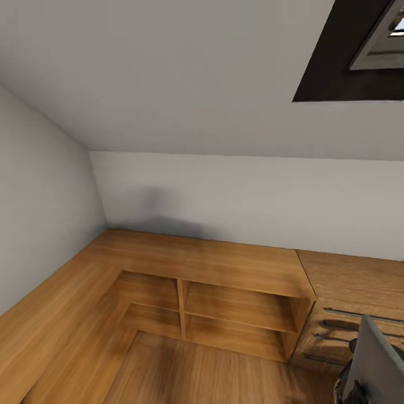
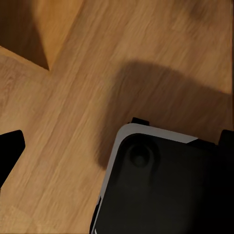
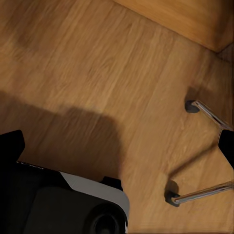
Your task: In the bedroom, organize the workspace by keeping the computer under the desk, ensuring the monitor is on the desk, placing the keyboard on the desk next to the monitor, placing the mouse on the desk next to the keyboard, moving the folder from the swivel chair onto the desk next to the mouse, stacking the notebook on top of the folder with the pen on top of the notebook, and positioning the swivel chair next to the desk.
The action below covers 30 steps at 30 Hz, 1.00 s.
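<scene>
Head view: two plain grey-white walls [image 1: 235, 191] meet in a corner under a sloping ceiling, with one dark-framed skylight opening [image 1: 359, 50] at the upper right. Below them, an L-shaped run of warm oak shelving [image 1: 213, 264] follows both walls; four open cubbies are visible, two above two, split by one upright divider. To its right stands a wooden cabinet with long metal bar handles [image 1: 348, 314], four handles countable. The tall grey back of the swivel chair [image 1: 376, 359] rises at the lower right corner, in front of this cabinet and partly covering its handles.

Wrist views: wood-plank floor [image 2: 73, 122], the robot's black, grey-edged base [image 2: 165, 185], and two chrome legs of the chair base, each ending in a caster [image 3: 192, 106]. Whether either end effector is released or clenched cannot be told; only dark finger edges [image 3: 9, 146] intrude.
</scene>
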Motion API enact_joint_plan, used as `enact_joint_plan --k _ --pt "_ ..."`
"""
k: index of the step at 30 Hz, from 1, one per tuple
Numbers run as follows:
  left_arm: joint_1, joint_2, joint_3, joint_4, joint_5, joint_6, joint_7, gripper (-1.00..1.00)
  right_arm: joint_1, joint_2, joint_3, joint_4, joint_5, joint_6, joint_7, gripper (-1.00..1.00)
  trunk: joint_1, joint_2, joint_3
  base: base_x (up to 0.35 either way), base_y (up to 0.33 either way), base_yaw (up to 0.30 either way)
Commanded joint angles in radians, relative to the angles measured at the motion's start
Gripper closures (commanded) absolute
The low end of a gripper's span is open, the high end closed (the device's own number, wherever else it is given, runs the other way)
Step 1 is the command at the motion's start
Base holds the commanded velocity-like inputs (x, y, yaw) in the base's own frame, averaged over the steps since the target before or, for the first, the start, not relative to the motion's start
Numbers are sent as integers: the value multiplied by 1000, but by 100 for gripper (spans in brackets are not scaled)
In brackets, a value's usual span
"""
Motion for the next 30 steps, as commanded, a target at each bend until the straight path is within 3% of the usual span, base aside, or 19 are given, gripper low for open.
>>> enact_joint_plan --k 1,15,30 --pt "-1 0 -9 0 4 -3 7 -100 -1 1 9 2 -9 -4 -2 -100 1 -2 -2 0 0 -275" --pt "-1 0 -9 0 4 -3 7 -100 -1 1 9 2 -9 -6 -2 -100 1 -2 -2 5 32 -275" --pt "-1 2 -8 0 4 -4 7 -100 -1 1 10 2 -9 -6 -2 -100 1 -2 -2 136 264 -275"
